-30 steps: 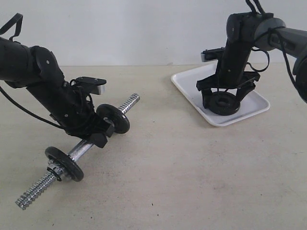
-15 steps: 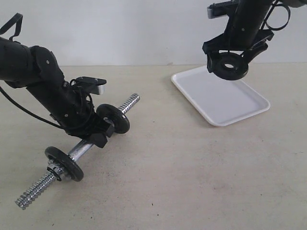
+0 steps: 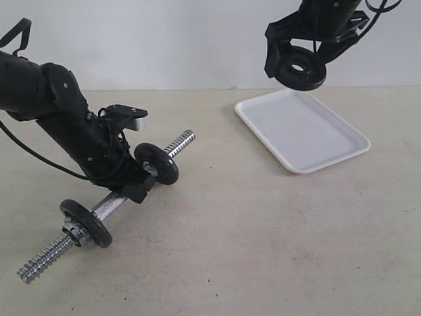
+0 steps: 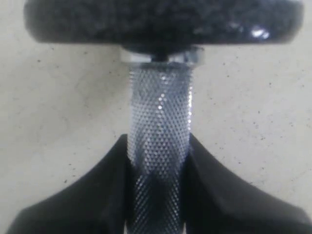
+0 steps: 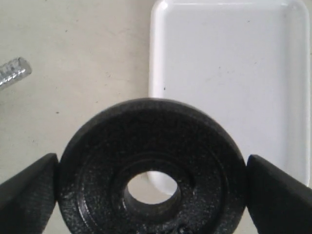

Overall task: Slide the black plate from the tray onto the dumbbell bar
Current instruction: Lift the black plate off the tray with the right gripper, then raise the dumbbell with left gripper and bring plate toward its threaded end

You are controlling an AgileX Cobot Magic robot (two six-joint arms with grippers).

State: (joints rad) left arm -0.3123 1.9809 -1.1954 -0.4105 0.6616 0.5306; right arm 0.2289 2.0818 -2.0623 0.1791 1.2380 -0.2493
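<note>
**Item 1, black plate** (image 3: 309,78). It hangs in the air, clear of the tray (image 3: 309,131). My right claw (image 3: 301,67) has its fingers spread wide and pressed on the plate's opposite edges. In the right wrist view the plate overlaps the tray's edge on the side toward the bar. That view cuts off the plate's lower rim and shows only parts of the two fingers (image 5: 27,195).

**Item 2, right arm.** The exterior view's top edge cuts it off above the claw, so I cannot see the rest.

**Item 3, dumbbell bar** (image 3: 113,204). It lies on the table (image 3: 263,250) with my left claw (image 3: 141,185) clamped narrow on the knurled middle. Its fingers (image 4: 107,195) touch the bar on both sides. One disc (image 3: 161,164) sits beyond the claw and another (image 3: 85,222) is near the lower threaded end. The fitting beside the lower disc is too small to make out. The left wrist view is blurred and crops the disc at its top edge.

**Item 4, changes.** A second ago the plate lay on the tray inside the right claw. Half a second ago it was raised just above the tray. It is now higher and further left, and the tray holds nothing. The bar and left arm have barely shifted.
</note>
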